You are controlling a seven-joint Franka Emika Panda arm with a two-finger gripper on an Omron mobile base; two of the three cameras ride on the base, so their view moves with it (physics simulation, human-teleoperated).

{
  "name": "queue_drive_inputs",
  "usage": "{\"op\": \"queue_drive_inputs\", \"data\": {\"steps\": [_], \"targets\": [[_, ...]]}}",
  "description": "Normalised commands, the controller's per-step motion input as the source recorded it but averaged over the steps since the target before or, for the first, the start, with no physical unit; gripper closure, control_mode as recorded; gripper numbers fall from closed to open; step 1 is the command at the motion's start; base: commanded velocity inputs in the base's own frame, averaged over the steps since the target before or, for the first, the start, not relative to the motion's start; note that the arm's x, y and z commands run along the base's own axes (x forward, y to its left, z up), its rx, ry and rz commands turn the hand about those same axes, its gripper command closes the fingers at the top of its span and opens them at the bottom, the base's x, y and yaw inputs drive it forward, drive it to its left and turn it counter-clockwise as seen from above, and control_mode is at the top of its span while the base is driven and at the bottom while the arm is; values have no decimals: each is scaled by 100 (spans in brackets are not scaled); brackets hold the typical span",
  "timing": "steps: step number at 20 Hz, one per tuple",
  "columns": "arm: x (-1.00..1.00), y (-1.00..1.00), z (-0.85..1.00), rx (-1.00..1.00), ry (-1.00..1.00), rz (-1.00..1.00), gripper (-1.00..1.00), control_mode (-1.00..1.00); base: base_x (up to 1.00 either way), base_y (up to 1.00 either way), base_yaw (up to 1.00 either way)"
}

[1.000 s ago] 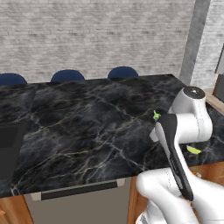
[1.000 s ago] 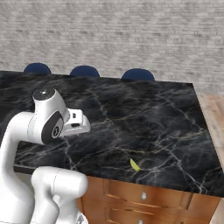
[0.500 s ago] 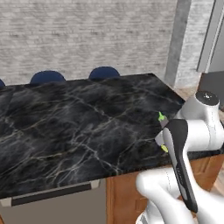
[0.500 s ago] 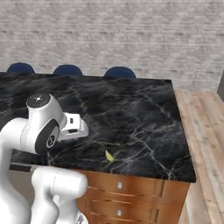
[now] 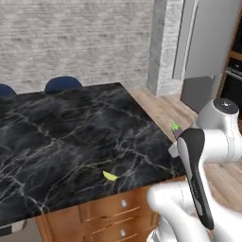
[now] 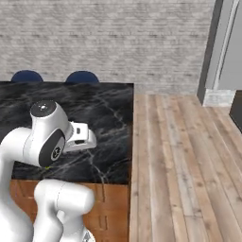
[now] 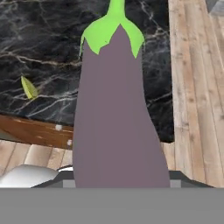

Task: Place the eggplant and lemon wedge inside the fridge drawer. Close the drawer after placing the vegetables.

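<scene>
The eggplant, dull purple with a bright green cap, stands lengthwise up the middle of the hand view and hides the fingertips. My gripper is shut on it, held above the counter's right end beside the arm's upper link. Its green stem pokes out past that link in the left base view. The lemon wedge lies on the black marble counter near its front edge, and in the hand view the lemon wedge sits at the left. The fridge drawer is out of view.
A tall grey fridge stands open at the far right, beyond a stretch of wooden floor. Blue chairs line the counter's far side against a brick wall. Wooden drawers run under the counter front.
The whole picture has swung: the base has turned right, so the counter slides left and the floor and fridge come into view. The eggplant stays in the gripper.
</scene>
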Motion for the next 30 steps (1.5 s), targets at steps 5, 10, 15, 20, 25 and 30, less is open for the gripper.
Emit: {"op": "queue_drive_inputs", "data": {"steps": [5,10,15,20,25,30], "targets": [[0,0,0,0,0,0,100,100,37,-100,-8],[0,0,0,0,0,0,100,100,60,-100,-1],[0,0,0,0,0,0,100,100,79,-100,0],[0,0,0,0,0,0,100,100,87,-100,0],[0,0,0,0,0,0,100,100,43,-100,-4],[0,0,0,0,0,0,100,100,33,-100,-3]]}}
